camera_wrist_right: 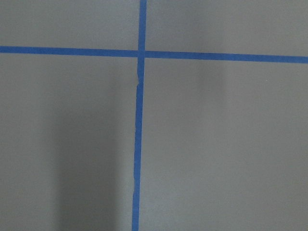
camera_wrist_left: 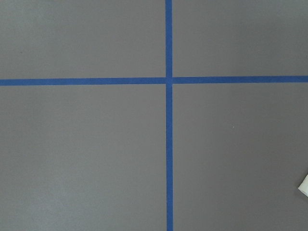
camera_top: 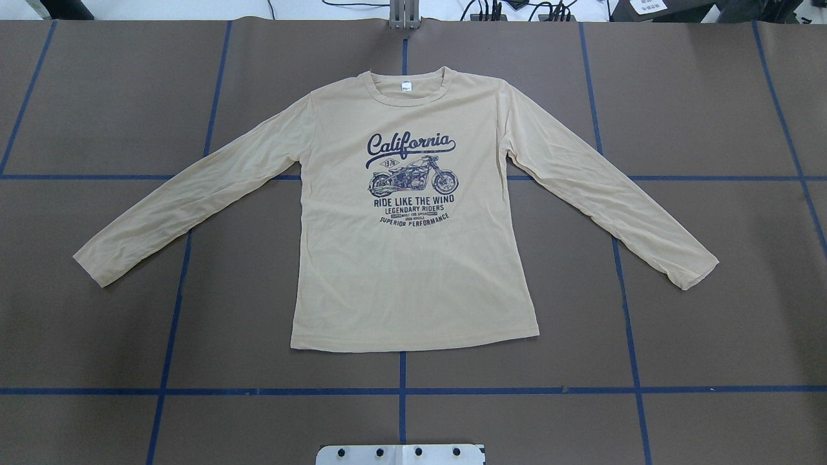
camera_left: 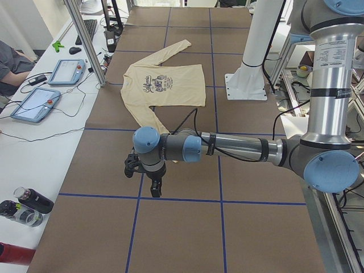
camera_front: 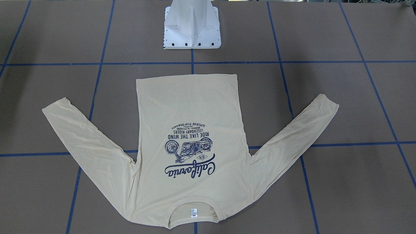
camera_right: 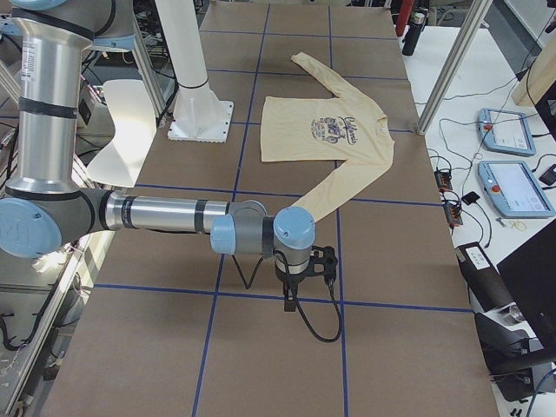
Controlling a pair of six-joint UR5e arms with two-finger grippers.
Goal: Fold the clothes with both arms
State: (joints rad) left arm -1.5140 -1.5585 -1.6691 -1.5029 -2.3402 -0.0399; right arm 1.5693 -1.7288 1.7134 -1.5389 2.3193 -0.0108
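Observation:
The clothes are one cream-yellow long-sleeved shirt (camera_top: 413, 278) lying flat and face up, both sleeves spread outward, navy "California" print showing (camera_front: 191, 107). Its collar lies on the far side from the robot base. In the left side view, the left arm (camera_left: 239, 149) stretches low over the table past the near sleeve's cuff. Its gripper (camera_left: 149, 181) points down over bare table, and I cannot tell if it is open or shut. In the right side view, the right arm (camera_right: 165, 213) holds its gripper (camera_right: 300, 282) beyond the other cuff, state also unreadable. Both wrist views show only tabletop and blue tape, except for a bit of cuff at the right edge of the left one.
The white pedestal base (camera_front: 191, 29) stands behind the shirt's hem. Blue tape lines (camera_top: 400, 391) grid the brown table. Beside the table, tablets (camera_left: 67, 71), bottles (camera_left: 25, 205), a metal post (camera_left: 85, 40) and a seated person (camera_left: 8, 62) line one long edge.

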